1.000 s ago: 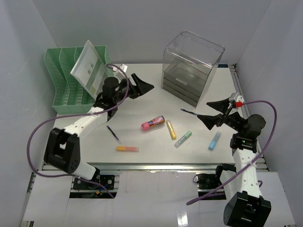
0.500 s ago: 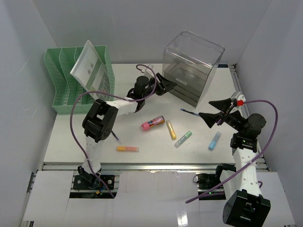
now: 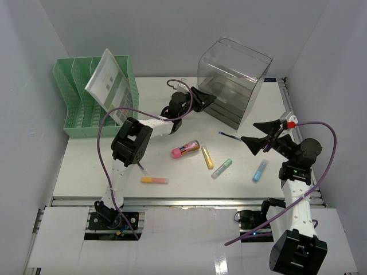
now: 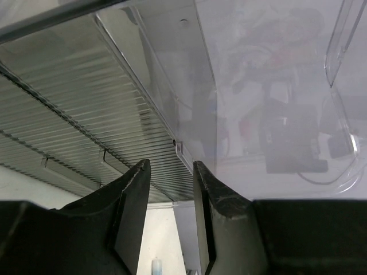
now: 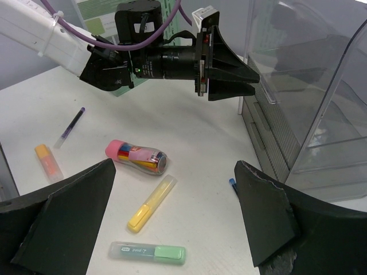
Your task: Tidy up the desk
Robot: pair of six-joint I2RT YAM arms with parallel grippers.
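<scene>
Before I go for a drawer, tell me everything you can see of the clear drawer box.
The clear drawer box is see-through plastic, standing upright at the far right of the desk. Its upper part is a tall open-topped bin with nothing showing inside; below are shallow drawers with ribbed fronts, looking pushed in. The left gripper, fingers slightly apart, points at their near-left corner; contact cannot be told.

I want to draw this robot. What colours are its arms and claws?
White arm tubes with black joints. The left claw and right claw are black pointed wedges. A purple cable loops along each arm; the right wrist has a red cap.
</scene>
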